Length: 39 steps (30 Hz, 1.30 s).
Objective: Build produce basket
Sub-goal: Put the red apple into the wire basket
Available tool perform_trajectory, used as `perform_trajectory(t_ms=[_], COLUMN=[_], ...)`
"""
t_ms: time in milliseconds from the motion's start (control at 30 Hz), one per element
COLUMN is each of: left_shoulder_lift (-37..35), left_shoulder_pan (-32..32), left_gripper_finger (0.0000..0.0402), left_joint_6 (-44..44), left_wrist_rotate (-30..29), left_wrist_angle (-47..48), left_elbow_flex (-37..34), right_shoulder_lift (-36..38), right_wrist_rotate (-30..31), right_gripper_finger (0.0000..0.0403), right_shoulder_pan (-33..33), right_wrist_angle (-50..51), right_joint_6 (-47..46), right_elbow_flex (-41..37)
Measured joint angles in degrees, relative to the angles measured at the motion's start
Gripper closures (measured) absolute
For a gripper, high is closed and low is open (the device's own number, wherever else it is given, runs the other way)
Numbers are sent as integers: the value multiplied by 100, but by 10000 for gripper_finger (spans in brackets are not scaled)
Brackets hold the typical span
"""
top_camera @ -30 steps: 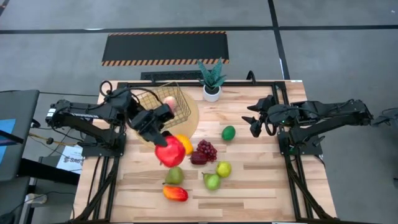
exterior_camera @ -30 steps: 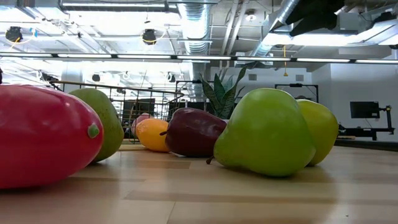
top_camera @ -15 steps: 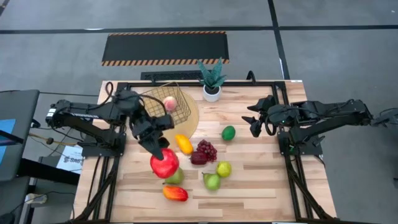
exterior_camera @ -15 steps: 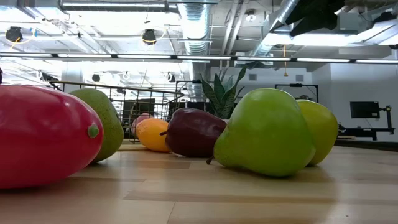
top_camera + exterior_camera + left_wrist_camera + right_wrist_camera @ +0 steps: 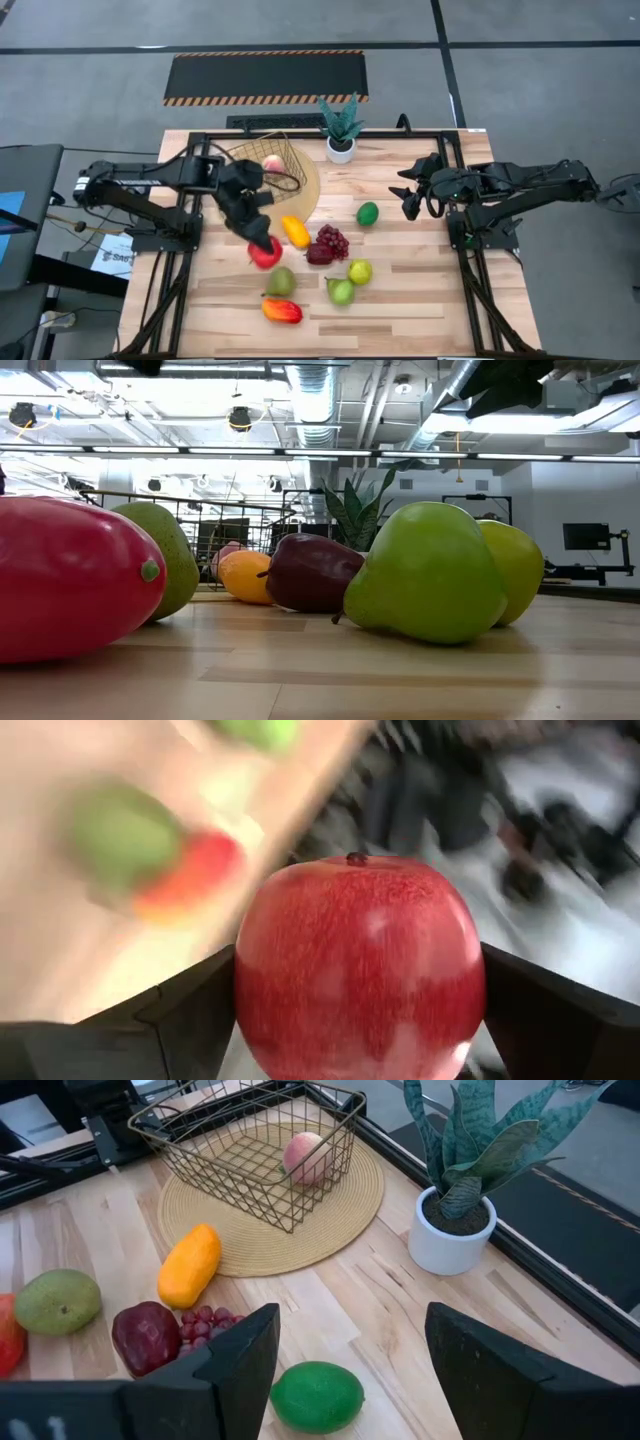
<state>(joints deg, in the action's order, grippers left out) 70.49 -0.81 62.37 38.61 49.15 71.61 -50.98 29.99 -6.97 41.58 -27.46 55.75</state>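
Note:
The gold wire basket (image 5: 270,165) stands on a round woven mat at the far left, with a pink peach (image 5: 272,163) inside; both also show in the right wrist view (image 5: 250,1155). My left gripper (image 5: 262,245) is shut on a red apple (image 5: 360,970) on the near side of the basket, among the loose fruit. My right gripper (image 5: 410,197) waits open and empty at the right, with the green lime (image 5: 317,1397) in front of it. My left gripper pinches the red apple by its two opposite sides (image 5: 250,990), one dark finger (image 5: 190,1015) on each. The fingers slant down from the far left. The apple's stem end (image 5: 355,859) points away from the wrist. Whether the apple touches the table does not show.
Loose on the table: an orange mango (image 5: 295,232), purple grapes (image 5: 333,240), a dark red apple (image 5: 319,254), a greenish mango (image 5: 280,282), a green pear (image 5: 341,291), a yellow-green apple (image 5: 359,271) and a red-orange mango (image 5: 282,311). A potted plant (image 5: 340,130) stands at the far edge.
My left gripper, still shut on the red apple, has moved a little toward the table's far edge and gone down toward the table. The apple shows clearly smaller from above than a second ago. The other fruit and the basket have stayed put.

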Motion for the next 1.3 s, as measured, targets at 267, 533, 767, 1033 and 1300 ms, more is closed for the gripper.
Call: perform_trajectory(t_ms=[267, 533, 767, 1033, 1300], left_shoulder_lift=[-306, -419, -135, 1, 69], left_shoulder_pan=[-647, -1000, -1045, -1063, -1213], left_gripper_finger=[62, 62, 62, 62, 62], left_joint_6=[-966, -1703, -2289, -3083, -4088], left_wrist_rotate=[-3308, -6588, -7457, -6819, -6598], left_wrist_angle=[253, 1725, 1464, -197, -1294], left_elbow_flex=[0, 0, -20, -981, -1618], right_shoulder_lift=[0, 0, -2, -2, -2], right_wrist_rotate=[0, 1, -1, -1, -1], right_gripper_finger=[129, 129, 129, 129, 129], right_shoulder_pan=[0, 0, 0, 1, 0], right_wrist_angle=[0, -2, -1, 20, 22], right_joint_6=[-20, -17, -103, -106, -105], right_elbow_flex=[0, 0, -2, -2, -2])
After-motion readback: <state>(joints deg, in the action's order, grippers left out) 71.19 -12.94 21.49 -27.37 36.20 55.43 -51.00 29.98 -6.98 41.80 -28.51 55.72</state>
